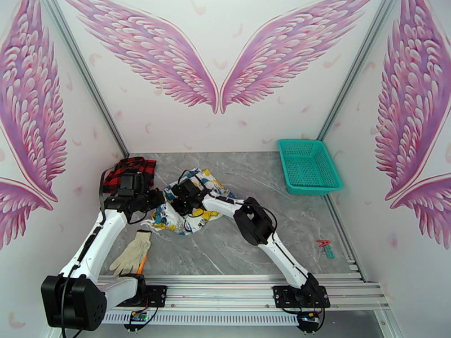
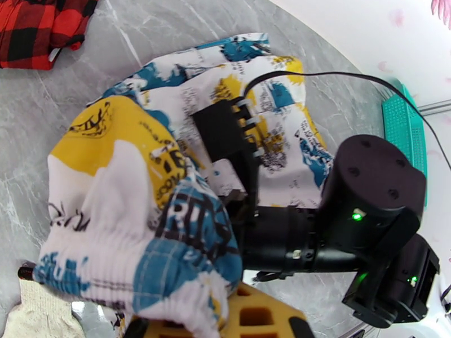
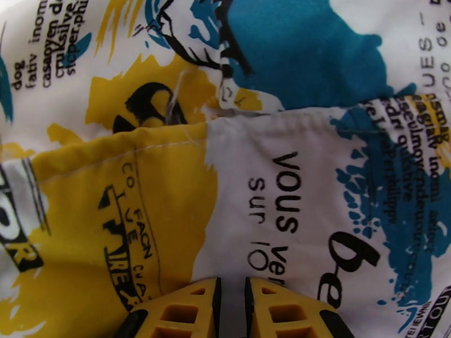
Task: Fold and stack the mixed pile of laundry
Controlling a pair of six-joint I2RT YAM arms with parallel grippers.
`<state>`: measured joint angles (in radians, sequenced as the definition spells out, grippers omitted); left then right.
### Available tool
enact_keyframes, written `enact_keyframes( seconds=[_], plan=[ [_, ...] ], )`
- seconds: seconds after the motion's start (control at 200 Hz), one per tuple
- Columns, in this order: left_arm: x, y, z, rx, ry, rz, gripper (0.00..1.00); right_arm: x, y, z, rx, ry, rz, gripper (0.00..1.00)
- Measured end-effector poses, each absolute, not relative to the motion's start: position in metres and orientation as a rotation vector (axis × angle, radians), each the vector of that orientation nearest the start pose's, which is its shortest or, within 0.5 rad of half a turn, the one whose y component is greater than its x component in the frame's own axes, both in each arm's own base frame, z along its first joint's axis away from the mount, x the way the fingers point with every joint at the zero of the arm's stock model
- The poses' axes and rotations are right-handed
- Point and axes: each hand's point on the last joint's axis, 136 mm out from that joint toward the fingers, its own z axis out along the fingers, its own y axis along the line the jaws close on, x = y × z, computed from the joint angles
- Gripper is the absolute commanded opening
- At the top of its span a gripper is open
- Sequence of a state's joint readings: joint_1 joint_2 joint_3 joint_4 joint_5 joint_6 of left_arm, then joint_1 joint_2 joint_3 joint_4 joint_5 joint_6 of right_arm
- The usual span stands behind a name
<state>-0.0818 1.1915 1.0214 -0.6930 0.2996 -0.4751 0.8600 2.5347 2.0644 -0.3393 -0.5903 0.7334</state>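
Note:
The white garment (image 1: 181,216) with blue, yellow and teal print lies crumpled at mid-table between both arms. One end of it, with a gathered elastic edge (image 2: 121,249), is lifted and draped over my left gripper (image 1: 160,199), which is shut on it; a yellow finger (image 2: 256,314) pokes out below the cloth. My right gripper (image 3: 231,308) presses onto the same garment (image 3: 270,181), its yellow fingers nearly together with a fold pinched between them. The red-and-black check shirt (image 1: 132,167) lies bunched at the back left, apart from both grippers.
A beige glove (image 1: 132,253) lies near the left arm at the front. A teal mesh basket (image 1: 309,165) stands at the back right. A small red clip (image 1: 323,243) sits near the right edge. The right arm's black wrist (image 2: 366,198) hangs close over the garment.

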Motion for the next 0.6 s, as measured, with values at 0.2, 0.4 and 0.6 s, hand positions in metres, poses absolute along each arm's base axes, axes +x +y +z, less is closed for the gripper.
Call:
enact_keyframes(
  seconds=[0.2,0.4,0.6],
  plan=[
    [0.337,-0.105,0.221,-0.265,2.425,-0.639,0.0,0.361,0.521,0.066,-0.459,2.644,1.328,0.29],
    [0.345,-0.127,0.213,-0.227,2.466,-0.628,0.0,0.395,0.437,0.093,-0.294,2.644,1.208,0.32],
    [0.359,-0.138,0.212,-0.236,2.478,-0.606,0.0,0.418,0.351,0.108,-0.127,2.612,1.075,0.32]
  ],
)
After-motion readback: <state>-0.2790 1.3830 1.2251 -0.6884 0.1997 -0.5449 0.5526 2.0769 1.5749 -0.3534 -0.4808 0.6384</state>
